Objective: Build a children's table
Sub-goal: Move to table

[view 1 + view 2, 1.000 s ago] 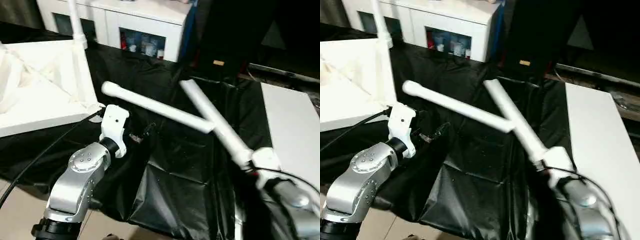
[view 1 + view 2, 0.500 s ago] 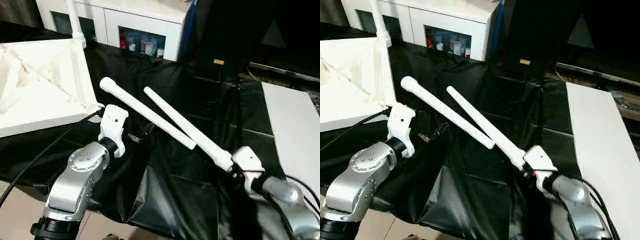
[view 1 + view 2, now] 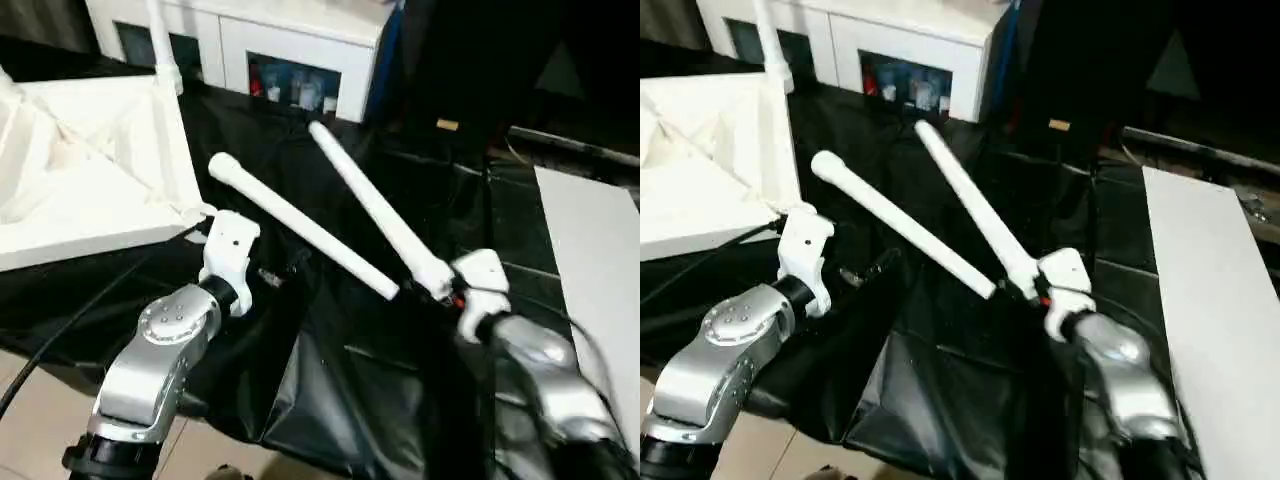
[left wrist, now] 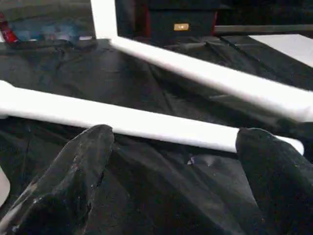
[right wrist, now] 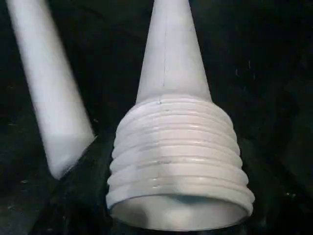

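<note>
Nothing here can be read. A small tan label [image 4: 181, 27] sits on the dark box behind the black sheet, seen also from the head view, but whatever is printed on it is too small to make out. Behind the dark glass door of the white cabinet [image 3: 300, 40] stand some colourful items, and any lettering on them is too blurred to tell. The white table legs and the tabletop carry no visible marks.
</note>
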`<state>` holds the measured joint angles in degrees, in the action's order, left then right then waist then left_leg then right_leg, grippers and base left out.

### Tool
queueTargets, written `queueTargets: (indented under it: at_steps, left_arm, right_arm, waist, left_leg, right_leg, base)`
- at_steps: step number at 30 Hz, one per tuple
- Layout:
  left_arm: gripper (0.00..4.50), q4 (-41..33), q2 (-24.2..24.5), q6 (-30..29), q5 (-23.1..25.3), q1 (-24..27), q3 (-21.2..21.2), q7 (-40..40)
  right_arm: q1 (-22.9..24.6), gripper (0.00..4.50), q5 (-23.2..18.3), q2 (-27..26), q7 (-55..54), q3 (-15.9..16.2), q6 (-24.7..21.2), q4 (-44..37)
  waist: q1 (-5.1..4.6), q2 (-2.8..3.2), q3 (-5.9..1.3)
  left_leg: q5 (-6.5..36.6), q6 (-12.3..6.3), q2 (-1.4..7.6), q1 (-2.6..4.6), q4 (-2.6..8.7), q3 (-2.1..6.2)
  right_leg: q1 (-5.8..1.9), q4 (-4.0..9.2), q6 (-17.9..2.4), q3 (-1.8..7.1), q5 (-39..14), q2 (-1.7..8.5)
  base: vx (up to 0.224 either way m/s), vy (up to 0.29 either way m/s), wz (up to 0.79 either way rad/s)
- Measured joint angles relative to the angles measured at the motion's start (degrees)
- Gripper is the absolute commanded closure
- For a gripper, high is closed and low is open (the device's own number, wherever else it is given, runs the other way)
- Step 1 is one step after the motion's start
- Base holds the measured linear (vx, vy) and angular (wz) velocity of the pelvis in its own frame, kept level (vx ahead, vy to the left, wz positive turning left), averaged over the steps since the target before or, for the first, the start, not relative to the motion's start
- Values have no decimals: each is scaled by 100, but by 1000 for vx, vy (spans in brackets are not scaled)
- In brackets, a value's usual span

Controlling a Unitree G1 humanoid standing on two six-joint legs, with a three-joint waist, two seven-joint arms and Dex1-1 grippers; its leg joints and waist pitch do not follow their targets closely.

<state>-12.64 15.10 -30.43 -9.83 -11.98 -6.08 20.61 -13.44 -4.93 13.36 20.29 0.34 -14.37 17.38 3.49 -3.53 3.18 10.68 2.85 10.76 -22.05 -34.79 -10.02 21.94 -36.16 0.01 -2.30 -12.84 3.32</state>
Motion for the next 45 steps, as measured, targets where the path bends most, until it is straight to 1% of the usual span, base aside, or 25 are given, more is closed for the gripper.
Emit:
queueTargets:
  at_steps: [2,7,9,12,13,14,17,18,23,26,29,32,33,34,35,36,37,38,39,40,41,42,43,44,45]
  left_arm:
    - [0,-1,27,-1,-1,0,2,19]
    - [0,-3,63,-7,-2,1,-3,98]
    - [0,-5,114,1,-4,2,-53,187]
    - [0,-12,143,27,-30,8,-62,287]
    - [0,-27,142,37,-56,18,-64,310]
    - [0,-35,141,49,-83,27,-63,352]
    - [0,-38,88,62,-195,54,-58,417]
    - [0,-38,61,96,-189,66,-62,401]
    - [0,-37,44,198,-14,70,-57,186]
    - [0,-37,-36,210,-2,69,-28,59]
    - [0,-38,-97,257,-1,70,101,-71]
    - [0,-38,-109,330,25,69,181,-172]
    - [0,-37,-132,332,59,69,176,-212]
    - [0,-37,-155,336,65,68,175,-222]
    - [0,-37,-186,338,69,68,175,-235]
    - [0,-37,-215,349,77,68,174,-267]
    - [0,-22,-215,392,91,69,188,-305]
    - [0,-3,-204,424,106,69,204,-339]
    - [0,17,-189,453,133,68,280,-387]
    - [0,21,-173,488,173,67,355,-452]
    - [0,29,-163,516,192,66,414,-486]
    - [0,48,-96,543,226,67,490,-516]
    - [0,46,-80,562,230,54,525,-517]
    - [0,47,-94,568,231,50,519,-517]
    - [0,44,-135,567,231,48,503,-529]
  right_arm:
    - [12,163,-1,-106,-128,-2,-257,-15]
    - [77,163,34,-68,-103,8,-501,-188]
    - [186,163,66,34,-86,28,-570,-299]
    - [307,163,88,143,-44,29,-657,-450]
    - [373,134,82,167,-31,26,-679,-533]
    - [459,116,53,183,-5,17,-705,-631]
    - [538,116,4,191,42,14,-807,-761]
    - [567,92,-24,185,73,11,-814,-787]
    - [595,44,-231,116,146,-55,-882,-1003]
    - [603,29,-418,80,146,-145,-940,-1427]
    - [600,4,-596,80,72,-322,-1248,-2195]
    - [530,4,-605,101,-42,-424,-1358,-2707]
    - [517,4,-616,101,-88,-457,-1361,-2805]
    - [510,4,-624,99,-114,-476,-1361,-2850]
    - [485,4,-665,68,-153,-524,-1366,-2853]
    - [436,4,-736,-55,-270,-630,-1387,-2852]
    - [361,4,-848,-219,-393,-733,-1420,-2852]
    - [284,4,-913,-342,-485,-768,-1434,-2848]
    - [237,4,-970,-507,-545,-708,-1498,-2859]
    - [205,4,-1006,-584,-552,-618,-1555,-2880]
    - [194,4,-1031,-620,-552,-536,-1575,-2931]
    - [199,4,-1035,-646,-559,-493,-1626,-3002]
    - [209,4,-1033,-649,-587,-498,-1641,-3028]
    - [217,4,-1029,-650,-624,-505,-1653,-3027]
    - [226,4,-1024,-663,-671,-511,-1659,-3026]
  waist:
    - [4,1,1]
    - [5,8,2]
    - [20,13,0]
    - [10,16,0]
    - [11,16,0]
    - [13,16,0]
    - [3,22,-2]
    - [2,23,-1]
    - [-13,37,2]
    - [-5,35,1]
    - [2,38,3]
    - [54,28,-3]
    - [105,28,-4]
    - [164,35,-7]
    - [217,63,-13]
    - [277,111,-24]
    - [339,158,-17]
    - [377,181,-9]
    - [366,153,-10]
    - [304,119,-9]
    - [248,94,-6]
    - [157,69,-2]
    - [84,21,-3]
    - [3,-8,4]
    - [-76,-17,8]
  left_leg:
    - [-2,5,0,1,3,0]
    - [-10,16,0,6,10,0]
    - [-10,17,0,6,11,0]
    - [-11,17,0,8,11,0]
    - [-11,17,0,9,12,0]
    - [-11,17,0,9,14,0]
    - [-11,18,0,10,14,0]
    - [-11,18,0,11,14,0]
    - [-12,19,0,11,15,0]
    - [-12,19,0,10,15,0]
    - [-12,18,1,11,16,0]
    - [-19,0,-8,6,15,-7]
    - [-12,-17,-17,-13,2,-12]
    - [1,-76,-26,-25,-46,-5]
    - [58,-179,-43,-54,-153,41]
    - [150,-323,-79,-115,-332,160]
    - [210,-256,-74,-83,-367,167]
    - [281,-107,-90,-22,-371,104]
    - [307,-171,-146,62,-319,-94]
    - [317,-261,-167,116,-282,-277]
    - [346,-324,-165,154,-275,-448]
    - [387,-394,-157,207,-275,-640]
    - [410,-431,-154,259,-267,-808]
    - [436,-469,-155,306,-265,-946]
    - [451,-491,-138,367,-246,-1087]
  right_leg:
    - [0,0,1,0,0,0]
    - [0,0,5,-1,5,0]
    - [-1,0,5,0,5,0]
    - [-1,0,6,1,5,0]
    - [-2,0,6,1,5,0]
    - [-2,0,6,1,5,0]
    - [-2,0,5,2,6,0]
    - [-2,0,5,2,6,0]
    - [-1,0,5,1,7,0]
    - [-1,1,5,1,7,0]
    - [0,1,6,0,7,-1]
    - [-4,4,8,10,8,12]
    - [-11,13,23,29,16,25]
    - [-16,21,47,55,20,35]
    - [-21,21,79,77,22,43]
    - [-20,20,133,123,29,62]
    - [-4,18,227,264,33,42]
    - [11,21,279,434,49,13]
    - [60,54,278,631,50,4]
    - [106,4,154,628,-16,59]
    - [185,-88,-42,504,-142,165]
    - [276,-219,-157,231,-249,278]
    - [322,-299,-195,-12,-298,342]
    - [314,-320,-199,-127,-298,355]
    - [315,-252,-186,-122,-288,410]
  base:
    - [0,0,0]
    - [0,0,0]
    - [0,0,0]
    - [0,0,0]
    - [0,0,0]
    - [0,0,0]
    - [0,0,0]
    - [0,0,0]
    - [0,0,0]
    - [0,0,0]
    - [0,0,0]
    - [0,0,0]
    - [0,0,0]
    - [0,0,0]
    - [-8,95,-7]
    - [-23,161,-19]
    - [-23,161,-19]
    - [-34,212,-42]
    - [-52,224,-46]
    - [-52,224,-46]
    - [-57,228,-50]
    - [-41,212,-65]
    - [-41,212,-65]
    - [-46,175,-60]
    - [-24,184,-57]
